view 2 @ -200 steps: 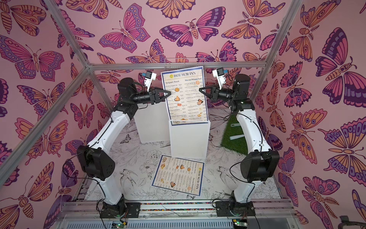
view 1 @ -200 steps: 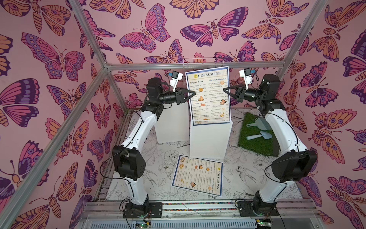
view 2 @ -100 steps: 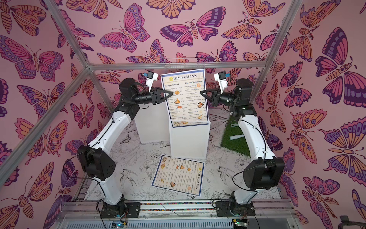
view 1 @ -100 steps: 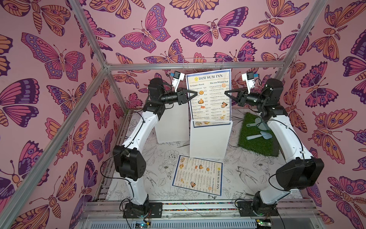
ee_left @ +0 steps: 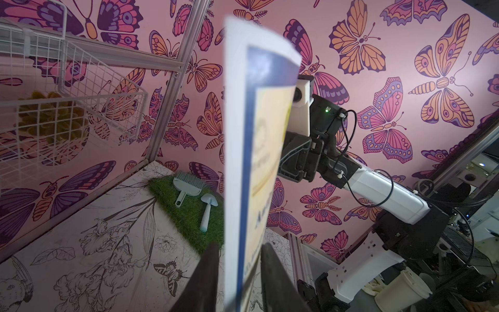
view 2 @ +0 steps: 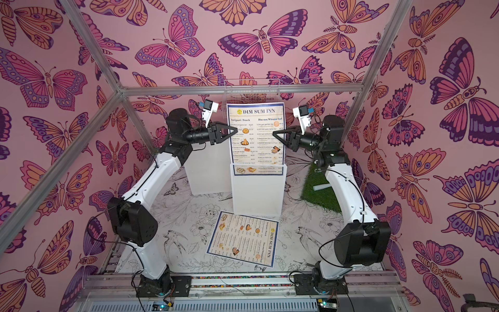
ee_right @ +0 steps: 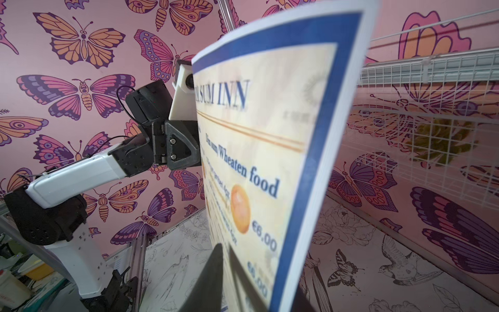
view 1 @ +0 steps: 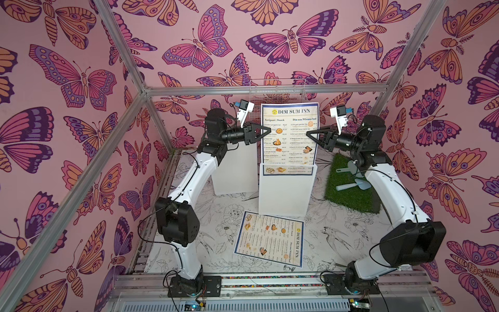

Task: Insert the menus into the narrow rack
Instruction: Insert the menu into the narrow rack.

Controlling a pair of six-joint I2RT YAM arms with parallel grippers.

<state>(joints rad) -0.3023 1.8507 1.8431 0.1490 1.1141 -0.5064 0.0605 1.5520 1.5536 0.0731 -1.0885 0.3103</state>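
Note:
One menu (view 1: 290, 135) stands upright in the narrow white rack (view 1: 286, 194), its lower edge behind the clear front lip; both top views show it (view 2: 255, 135). My left gripper (view 1: 270, 130) is open at its left edge. In the left wrist view the sheet (ee_left: 251, 151) passes between the dark fingers (ee_left: 205, 275) with a gap. My right gripper (view 1: 307, 136) is open at the right edge. Its near finger (ee_right: 210, 275) stands just off the printed face (ee_right: 270, 151). A second menu (view 1: 270, 243) lies flat on the table in front of the rack.
A white box (view 1: 235, 173) stands behind and left of the rack. A green turf mat (view 1: 351, 189) at the right carries a small brush and shovel. A white wire basket (ee_left: 67, 94) hangs on the back wall above the rack. Aluminium frame posts run along the back corners.
The right gripper was shut on the upright menu and has come open. The menu has sunk lower into the rack. The right arm's elbow has swung outward; the left arm has barely moved.

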